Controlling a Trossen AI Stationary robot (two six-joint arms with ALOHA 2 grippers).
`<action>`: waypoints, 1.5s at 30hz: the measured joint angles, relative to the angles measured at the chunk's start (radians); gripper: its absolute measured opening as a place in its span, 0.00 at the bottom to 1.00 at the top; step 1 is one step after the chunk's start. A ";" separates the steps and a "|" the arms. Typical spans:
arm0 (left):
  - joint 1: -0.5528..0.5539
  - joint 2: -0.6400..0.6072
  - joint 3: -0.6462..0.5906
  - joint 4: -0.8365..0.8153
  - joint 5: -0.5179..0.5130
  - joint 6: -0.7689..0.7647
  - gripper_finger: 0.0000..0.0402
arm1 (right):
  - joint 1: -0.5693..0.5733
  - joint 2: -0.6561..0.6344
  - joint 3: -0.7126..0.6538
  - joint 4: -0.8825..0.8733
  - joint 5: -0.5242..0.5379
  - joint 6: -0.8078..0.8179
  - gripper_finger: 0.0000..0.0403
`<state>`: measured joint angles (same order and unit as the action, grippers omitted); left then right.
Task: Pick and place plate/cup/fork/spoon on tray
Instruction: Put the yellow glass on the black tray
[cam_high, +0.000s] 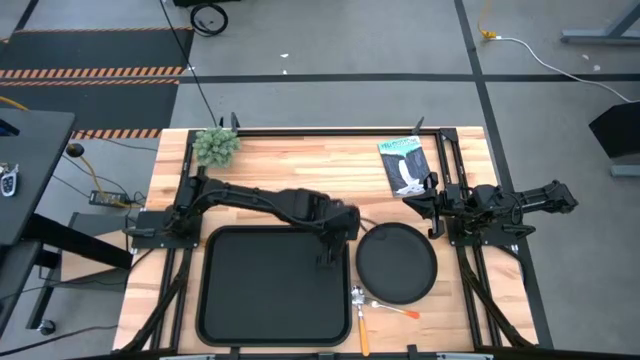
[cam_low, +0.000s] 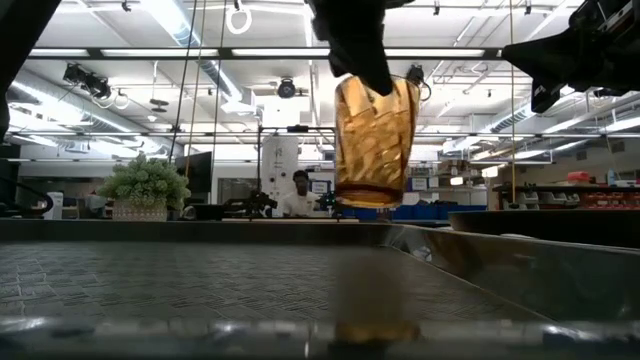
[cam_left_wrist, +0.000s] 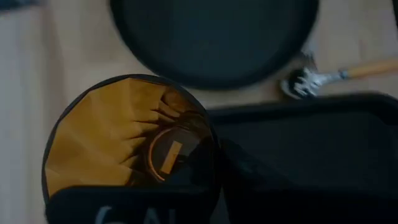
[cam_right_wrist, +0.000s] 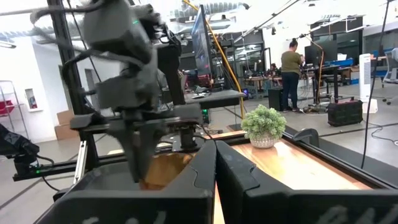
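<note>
The amber cup (cam_low: 375, 140) hangs in my left gripper (cam_high: 328, 252), lifted above the right edge of the black tray (cam_high: 235, 290). The left wrist view looks down into the cup's open mouth (cam_left_wrist: 124, 130). The round black plate (cam_high: 397, 262) lies flat on the table, right of the tray. The fork (cam_high: 361, 318) and the spoon (cam_high: 397, 309) lie on the wood by the plate's near edge. The fork's tined head also shows in the left wrist view (cam_left_wrist: 305, 81). My right gripper (cam_right_wrist: 216, 180) is shut and empty at the table's right side. My left gripper holds the cup by its rim (cam_low: 378, 88), coming from above with the fingers (cam_low: 362, 55) pointing down. Whether one finger is inside the cup, I cannot tell. The cup hangs nearly upright below the fingers, mouth up, its base clear of the tray.
A small potted plant (cam_high: 216, 146) stands at the table's far left. A printed packet (cam_high: 403, 165) lies at the far right. The tray's floor (cam_low: 200, 270) is bare. People show in the room beyond the table.
</note>
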<state>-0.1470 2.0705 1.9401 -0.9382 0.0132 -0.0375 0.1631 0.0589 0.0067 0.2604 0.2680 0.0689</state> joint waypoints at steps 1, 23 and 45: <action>-0.011 0.000 0.000 -0.003 -0.001 -0.013 0.06 | 0.000 0.000 0.000 0.000 0.000 0.000 0.04; -0.148 0.059 0.000 -0.009 -0.245 -0.216 0.07 | 0.000 0.000 0.000 -0.001 0.000 0.000 0.04; -0.154 0.092 -0.001 0.005 -0.292 -0.267 0.17 | 0.000 0.000 0.000 0.000 0.000 0.000 0.04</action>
<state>-0.3009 2.1620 1.9395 -0.9328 -0.2788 -0.3042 0.1631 0.0589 0.0067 0.2604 0.2680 0.0689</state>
